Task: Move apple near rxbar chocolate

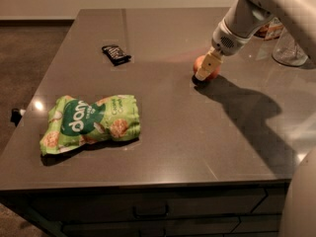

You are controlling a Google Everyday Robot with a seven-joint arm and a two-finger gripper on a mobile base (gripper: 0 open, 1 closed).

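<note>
Sitting spot of the apple (199, 63): on the grey countertop (177, 137), right of centre toward the far side, well apart from the rxbar chocolate (116, 54).
Apple's look: small, round, red-orange; only part of it shows, the rest hidden behind the gripper (205, 72).
Rxbar chocolate: small flat black bar with faint pale print, lying askew near the far left of the top.
Gripper: tip down at the apple, close to the surface — whether it is clamped on the fruit or merely against it cannot be told.
Arm (247, 16): white, coming in from the upper right and slanting down-left to the apple — its shadow falls on the countertop to the right.
Green snack bag (91, 122): lying flat near the front left.
</note>
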